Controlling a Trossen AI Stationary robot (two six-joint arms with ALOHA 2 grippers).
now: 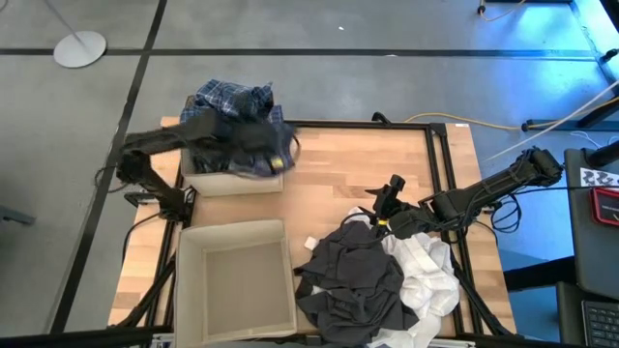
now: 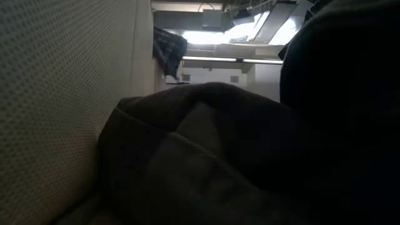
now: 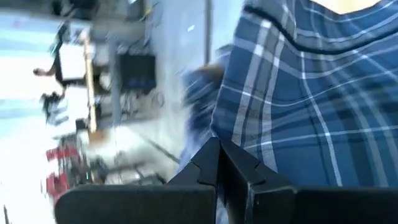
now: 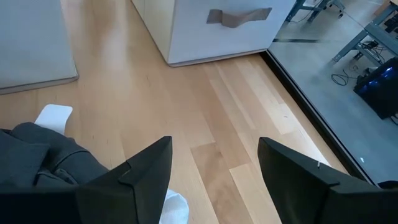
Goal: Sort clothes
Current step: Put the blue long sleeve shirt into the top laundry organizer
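Left hand (image 3: 217, 163) closed over plaid shirt (image 3: 305, 93)

Pale wood worktop (image 1: 348, 164), planked, smooth satin finish. Woven plaid cotton shirt (image 1: 237, 101). Matt dark grey cloth (image 1: 353, 280). Soft white fabric (image 1: 426, 275). Beige dotted-weave fabric box (image 1: 237, 280).

No readable text, label, brand, number or sign in any view. Black-and-white marker pattern (image 1: 600, 178) at right edge of high view, beside red device: pattern only, no legible characters. Left wrist view background blurred; nothing there can be read.
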